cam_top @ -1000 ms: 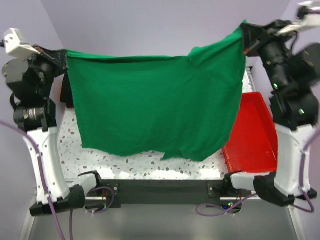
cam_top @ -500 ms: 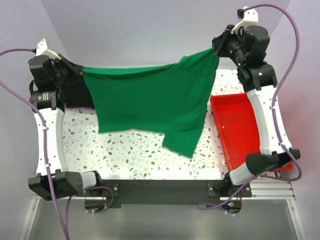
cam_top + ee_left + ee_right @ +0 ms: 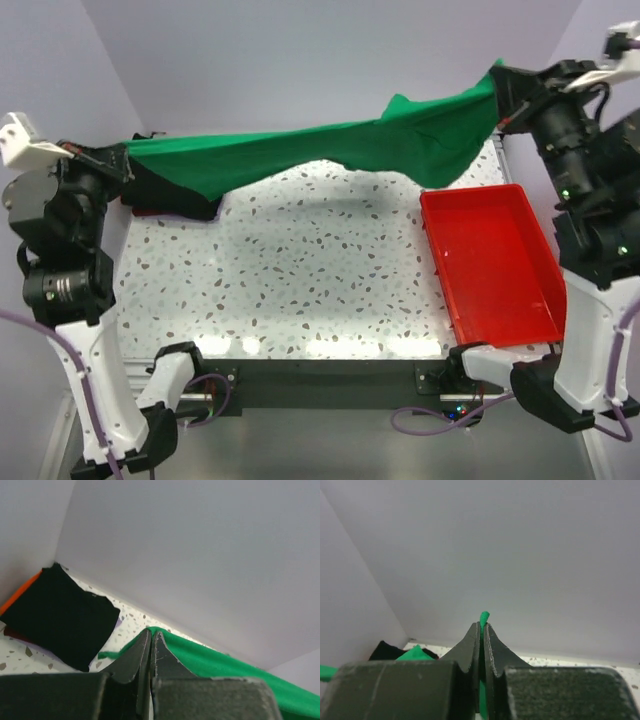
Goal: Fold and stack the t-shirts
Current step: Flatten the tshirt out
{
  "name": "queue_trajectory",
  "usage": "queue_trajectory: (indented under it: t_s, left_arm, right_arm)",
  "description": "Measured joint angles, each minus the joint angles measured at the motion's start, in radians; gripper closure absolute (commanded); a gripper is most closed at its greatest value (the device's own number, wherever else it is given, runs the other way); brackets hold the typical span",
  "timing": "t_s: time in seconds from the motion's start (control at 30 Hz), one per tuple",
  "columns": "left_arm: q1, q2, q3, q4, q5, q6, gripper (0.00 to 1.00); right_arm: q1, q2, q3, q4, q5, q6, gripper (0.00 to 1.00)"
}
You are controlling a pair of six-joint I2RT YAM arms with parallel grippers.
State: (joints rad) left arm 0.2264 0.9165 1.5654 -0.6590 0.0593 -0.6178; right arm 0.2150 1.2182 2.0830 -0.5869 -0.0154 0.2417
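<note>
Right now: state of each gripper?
left gripper: closed, pinching one edge of the green t-shirt.
right gripper: closed on the same green t-shirt, at its other end.

Plain bright green t-shirt (image 3: 420, 135). Solid black t-shirt (image 3: 65, 612), an orange-red edge showing beside it. Glossy red tray (image 3: 490, 270). White counter (image 3: 300, 280), speckled with grey and dark flecks.

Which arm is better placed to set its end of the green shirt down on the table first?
Probably the left. The left gripper is shut on the green shirt well above the table, on the black shirt's side; the right gripper, also shut on it, seems higher, by the red tray.
</note>
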Motion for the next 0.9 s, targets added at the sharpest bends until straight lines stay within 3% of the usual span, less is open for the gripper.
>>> queue_trajectory:
  t_s: [0.2, 0.37, 0.57, 0.73, 0.83, 0.87, 0.9]
  left_arm:
    - [-0.001, -0.063, 0.132, -0.041, -0.109, -0.017, 1.0]
    - [0.0, -0.092, 0.156, -0.056, -0.147, -0.027, 1.0]
    - [0.0, -0.064, 0.047, -0.027, -0.114, -0.028, 1.0]
    - [0.0, 0.099, -0.151, 0.1, -0.041, -0.02, 1.0]
    - [0.0, 0.262, -0.23, 0.172, 0.0, 0.001, 0.68]
    - [0.0, 0.327, -0.249, 0.191, 0.022, 0.011, 0.43]
    - [-0.001, 0.376, -0.261, 0.204, 0.039, 0.024, 0.33]
  right_arm:
    - [0.0, -0.028, 0.151, -0.003, -0.001, 0.0, 1.0]
    - [0.0, -0.029, 0.2, 0.036, -0.002, 0.0, 1.0]
    - [0.0, 0.015, 0.087, 0.129, -0.005, 0.0, 1.0]
    - [0.0, 0.188, -0.058, 0.243, -0.011, -0.008, 1.0]
    - [0.001, 0.357, -0.114, 0.314, -0.019, -0.02, 0.97]
    - [0.0, 0.428, -0.129, 0.329, -0.02, -0.024, 0.83]
    - [0.0, 0.505, -0.138, 0.335, -0.021, -0.026, 0.56]
